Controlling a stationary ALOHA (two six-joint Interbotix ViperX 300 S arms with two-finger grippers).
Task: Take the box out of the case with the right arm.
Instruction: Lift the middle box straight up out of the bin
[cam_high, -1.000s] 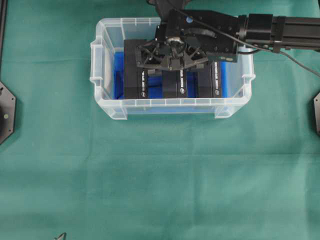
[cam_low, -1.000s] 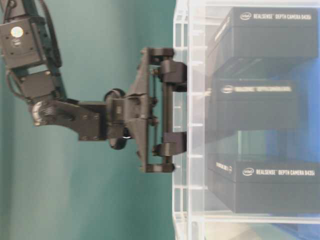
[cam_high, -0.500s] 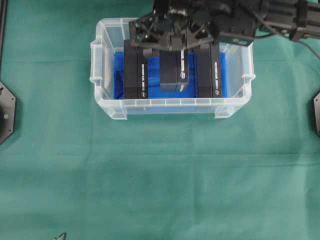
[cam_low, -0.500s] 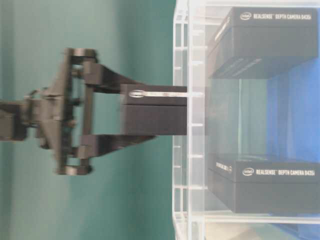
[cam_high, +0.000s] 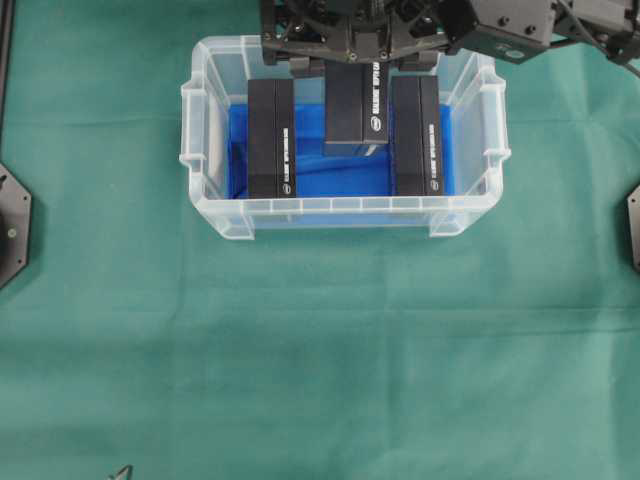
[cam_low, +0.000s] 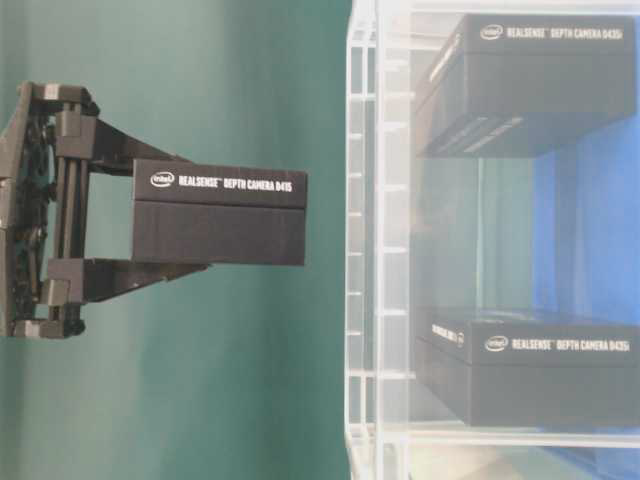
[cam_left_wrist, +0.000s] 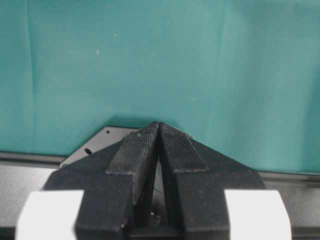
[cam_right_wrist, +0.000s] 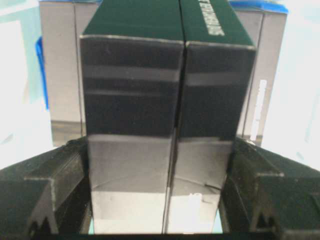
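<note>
Two matte black boxes (cam_high: 272, 138) stood inside the translucent case (cam_high: 203, 150); right gripper (cam_low: 140, 250) pinched the lifted box (cam_low: 220, 212), left gripper (cam_left_wrist: 159, 145) pressed together.

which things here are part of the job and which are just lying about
Part of the job:
- box, gripped and lifted clear of the case
- case
- right gripper, fingers clamped on the box

Lying about:
- two more black boxes inside the case, left one and right one
- left gripper, shut, idle
- green cloth
</note>
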